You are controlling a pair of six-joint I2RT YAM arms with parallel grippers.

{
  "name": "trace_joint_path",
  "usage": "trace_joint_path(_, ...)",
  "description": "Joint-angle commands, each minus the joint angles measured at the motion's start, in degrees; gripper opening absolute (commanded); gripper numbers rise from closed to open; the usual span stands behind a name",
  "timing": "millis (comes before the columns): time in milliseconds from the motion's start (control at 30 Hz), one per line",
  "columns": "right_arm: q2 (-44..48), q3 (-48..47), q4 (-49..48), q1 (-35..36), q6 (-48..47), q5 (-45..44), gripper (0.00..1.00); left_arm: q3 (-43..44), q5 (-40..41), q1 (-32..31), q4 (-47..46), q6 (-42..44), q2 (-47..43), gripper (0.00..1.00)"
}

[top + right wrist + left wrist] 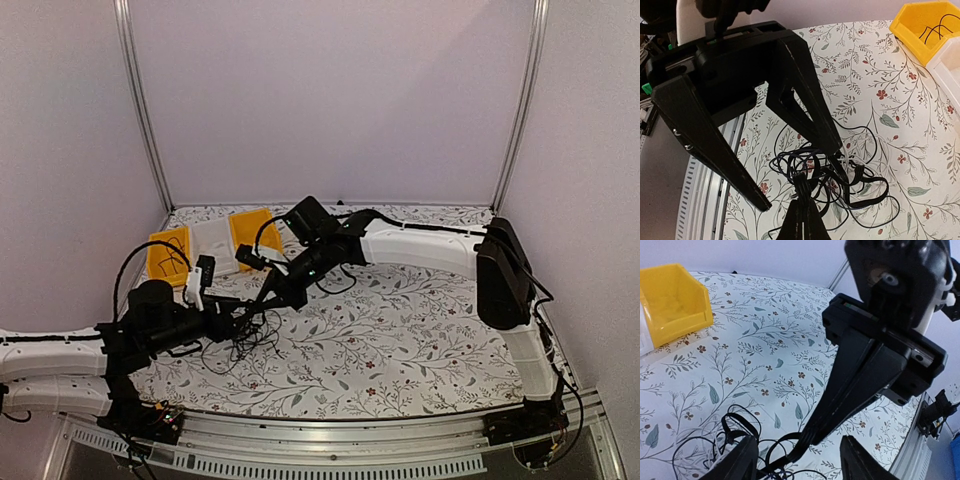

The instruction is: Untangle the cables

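Fingers (pixel 795 225) of the right gripper (pixel 802 197) pinched together on a strand of the cables (pixel 860 190); left gripper (pixel 796 450) part open over them.
The tangle lies on the table (pixel 420 340), front left. Best, I judge: the left pins the heap, the right draws its strand away slowly, without jerking.

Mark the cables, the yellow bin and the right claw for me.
cables (pixel 810 170), right wrist view, on the dense knot of the tangle.
yellow bin (pixel 682 325), left wrist view, on its near wall.
right claw (pixel 797 450), left wrist view, at its shut tips pinching the cables.
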State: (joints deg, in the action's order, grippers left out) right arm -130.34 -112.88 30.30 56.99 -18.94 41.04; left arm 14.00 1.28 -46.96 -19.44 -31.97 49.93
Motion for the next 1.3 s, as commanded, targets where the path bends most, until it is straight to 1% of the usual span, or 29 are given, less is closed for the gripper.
trace_joint_path(0, 2.66, -0.34, -0.06, 0.31, 1.1, 0.67, 0.0, -2.86, 4.84, -0.97, -3.82, -0.62, 0.58, 0.52)
trace_joint_path(133, 3.72, -0.08, 0.0, 0.32, 1.22, 0.81, 0.0, -4.5, 7.73, -0.99, -6.73, -1.41, 2.53, 0.46)
trace_joint_path(233, 4.43, 0.19, -0.32, 0.31, 1.64, 1.53, 0.0, -4.23, 10.21, -0.95, -8.07, -1.52, 5.64, 0.4)
trace_joint_path(333, 4.86, 0.5, -0.33, 0.31, 2.14, 3.26, 0.0, -3.2, 12.14, -0.9, -11.27, -1.24, 10.49, 0.39)
trace_joint_path(433, 5.18, 0.56, -0.5, 0.32, 2.78, 5.47, 0.0, -0.55, 13.12, -0.86, -14.72, -0.73, 17.87, 0.39)
trace_joint_path(567, 6.19, 0.02, -0.28, 0.31, 2.78, 8.83, 0.0, 4.9, 14.17, -0.86, -16.01, -0.85, 30.96, 0.37)
trace_joint_path(667, 8.35, -0.93, 1.0, 0.31, 1.4, 15.31, 0.0, 8.4, 12.71, -0.98, -17.36, -1.42, 40.14, 0.34)
trace_joint_path(767, 12.02, -2.31, 1.57, 0.36, 0.73, 19.17, 0.0, 9.97, 10.44, -0.94, -19.8, -2.8, 45.76, 0.32)
trace_joint_path(967, 16.68, -12.34, 8.54, 0.3, -4.11, 19.08, 0.0, 13.05, 10.09, -0.55, -16.51, -2.34, 47.88, 0.31)
trace_joint_path(1100, 18.86, -18.55, 13.35, 0.18, -8.21, 17.65, 0.0, 13.49, 9.18, -0.42, -16.2, -2.18, 48.58, 0.24)
trace_joint_path(1133, 19.5, -19.99, 14.2, 0.03, -9.84, 16.73, 0.0, 13.47, 9.03, -0.41, -16.05, -2.25, 48.47, 0.24)
trace_joint_path(1267, 21.73, -23.4, 15.2, -1.9, -11.66, 15.3, 0.0, 14.0, 9.45, -0.3, -13.53, -2.31, 48.02, 0.23)
